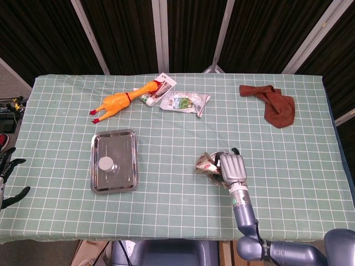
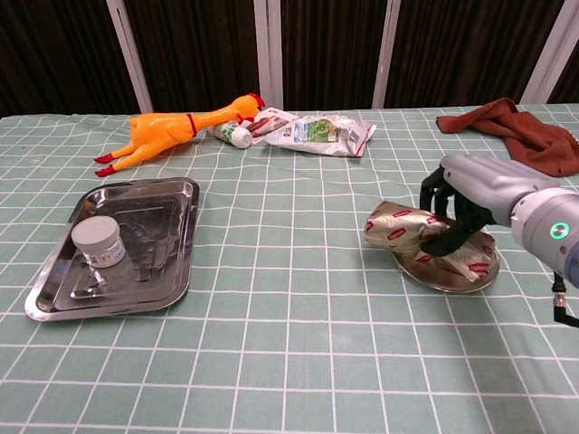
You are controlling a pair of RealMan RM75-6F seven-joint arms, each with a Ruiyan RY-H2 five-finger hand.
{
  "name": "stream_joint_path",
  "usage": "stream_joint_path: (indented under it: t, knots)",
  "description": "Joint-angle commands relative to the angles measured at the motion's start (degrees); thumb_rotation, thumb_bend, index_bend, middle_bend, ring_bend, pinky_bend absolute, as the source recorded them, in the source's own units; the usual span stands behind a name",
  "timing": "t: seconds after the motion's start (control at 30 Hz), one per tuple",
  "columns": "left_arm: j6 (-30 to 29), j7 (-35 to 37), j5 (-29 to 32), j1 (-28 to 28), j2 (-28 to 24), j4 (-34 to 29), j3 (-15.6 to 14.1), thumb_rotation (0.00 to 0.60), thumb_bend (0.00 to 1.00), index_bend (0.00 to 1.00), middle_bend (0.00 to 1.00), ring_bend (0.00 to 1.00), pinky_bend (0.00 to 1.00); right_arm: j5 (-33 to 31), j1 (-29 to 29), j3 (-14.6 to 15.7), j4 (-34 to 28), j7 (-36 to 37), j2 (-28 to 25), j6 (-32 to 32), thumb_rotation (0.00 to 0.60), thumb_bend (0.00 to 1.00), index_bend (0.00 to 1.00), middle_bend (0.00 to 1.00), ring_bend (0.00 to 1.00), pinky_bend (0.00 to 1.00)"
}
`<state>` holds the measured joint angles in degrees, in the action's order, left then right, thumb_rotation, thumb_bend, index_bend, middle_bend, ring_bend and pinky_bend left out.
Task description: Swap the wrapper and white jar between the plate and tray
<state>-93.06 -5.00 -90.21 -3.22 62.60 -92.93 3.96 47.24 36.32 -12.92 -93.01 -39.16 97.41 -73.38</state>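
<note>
A crumpled silver wrapper (image 2: 398, 231) with red labels sticks out to the left of the small round metal plate (image 2: 452, 276). My right hand (image 2: 461, 206) grips its right end with fingers curled around it. In the head view, the wrapper (image 1: 204, 164) pokes out left of the right hand (image 1: 233, 167). The white jar (image 2: 98, 242) stands upright in the steel tray (image 2: 158, 271) on the left, seen from above as a jar (image 1: 106, 163) in the tray (image 1: 128, 145). My left hand (image 1: 10, 178) hangs off the table's left edge, fingers apart, holding nothing.
At the back lie a rubber chicken (image 1: 116, 102), a toothpaste tube (image 1: 148, 98) and a plastic packet (image 1: 186, 102). A brown cloth (image 1: 274, 104) is bunched at the back right. Checked green cloth covers the table between tray and plate.
</note>
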Motion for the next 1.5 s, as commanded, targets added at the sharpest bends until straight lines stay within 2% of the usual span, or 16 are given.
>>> stream_joint_path:
  t: [0.03, 0.27, 0.4, 0.57, 0.77, 0.9, 1.07, 1.17, 1.23, 1.33, 1.4, 1.5]
  knots:
    - [0.0, -0.1, 0.0, 0.0, 0.0, 0.0, 0.0, 0.6, 0.26, 0.29, 0.11, 0.04, 0.24, 2.0, 0.9, -1.0, -1.3, 1.1, -1.0, 1.1, 0.6, 0.26, 0.56, 0.6, 0.58, 0.19]
    - [-0.1, -0.6, 0.1, 0.0, 0.3, 0.0, 0.1, 0.6, 0.26, 0.28, 0.11, 0.04, 0.24, 4.4, 5.8, -4.9, -1.2, 2.0, -1.4, 6.1, 0.6, 0.26, 0.56, 0.6, 0.58, 0.19]
    - [0.1, -0.8, 0.8, 0.0, 0.3, 0.0, 0.3, 0.6, 0.26, 0.28, 0.11, 0.04, 0.24, 3.9, 10.8, -8.6, 2.7, 2.3, 1.2, 9.5, 0.6, 0.26, 0.56, 0.6, 0.58, 0.19]
    - [0.7, -0.5, 1.9, -0.2, 0.5, 0.5, 0.8, 0.6, 0.26, 0.28, 0.11, 0.04, 0.24, 2.7, 16.1, -11.6, 8.5, 3.3, 5.9, 12.2, 0.6, 0.26, 0.56, 0.6, 0.58, 0.19]
    - [1.8, 0.0, 2.6, -0.7, 0.6, 1.0, 0.9, 0.6, 0.26, 0.28, 0.11, 0.04, 0.24, 2.5, 20.2, -12.1, 17.2, 5.9, 11.7, 14.6, 0.6, 0.26, 0.56, 0.6, 0.58, 0.19]
    - [1.4, 1.1, 2.8, -0.6, 0.3, 1.2, 1.2, 0.6, 0.26, 0.28, 0.11, 0.04, 0.24, 3.4, 23.6, -11.7, 28.9, 9.4, 17.3, 18.2, 0.6, 0.26, 0.56, 0.6, 0.58, 0.19]
    - [1.4, 1.9, 3.5, -0.5, 0.0, 1.4, 1.6, 0.6, 0.26, 0.28, 0.11, 0.04, 0.24, 5.7, 24.6, -11.0, 36.8, 14.4, 20.5, 20.0, 0.6, 0.26, 0.56, 0.6, 0.58, 0.18]
    - [1.6, 2.0, 3.9, -0.6, -0.1, 1.6, 1.8, 0.6, 0.26, 0.28, 0.11, 0.04, 0.24, 7.0, 24.9, -10.4, 41.2, 16.3, 21.9, 20.7, 0.6, 0.26, 0.56, 0.59, 0.54, 0.14]
    - [1.5, 2.0, 3.9, -0.6, -0.1, 1.6, 1.8, 0.6, 0.26, 0.28, 0.11, 0.04, 0.24, 7.1, 24.8, -10.1, 43.3, 17.2, 22.5, 21.5, 0.6, 0.26, 0.55, 0.54, 0.47, 0.1]
    - [1.5, 1.8, 3.7, -0.6, 0.0, 1.6, 1.7, 0.6, 0.26, 0.28, 0.11, 0.04, 0.24, 6.1, 24.1, -9.7, 43.9, 16.9, 22.2, 23.5, 0.6, 0.26, 0.43, 0.38, 0.34, 0.02]
    - [1.5, 1.5, 3.7, -0.7, 0.1, 1.7, 1.7, 0.6, 0.26, 0.28, 0.11, 0.04, 0.24, 4.9, 23.2, -9.4, 42.1, 15.8, 21.2, 24.4, 0.6, 0.23, 0.27, 0.27, 0.24, 0.0]
    - [1.7, 1.1, 3.5, -0.7, 0.3, 1.7, 1.5, 0.6, 0.26, 0.28, 0.11, 0.04, 0.24, 3.0, 21.4, -9.3, 37.0, 13.5, 18.9, 23.4, 0.6, 0.19, 0.15, 0.19, 0.17, 0.0]
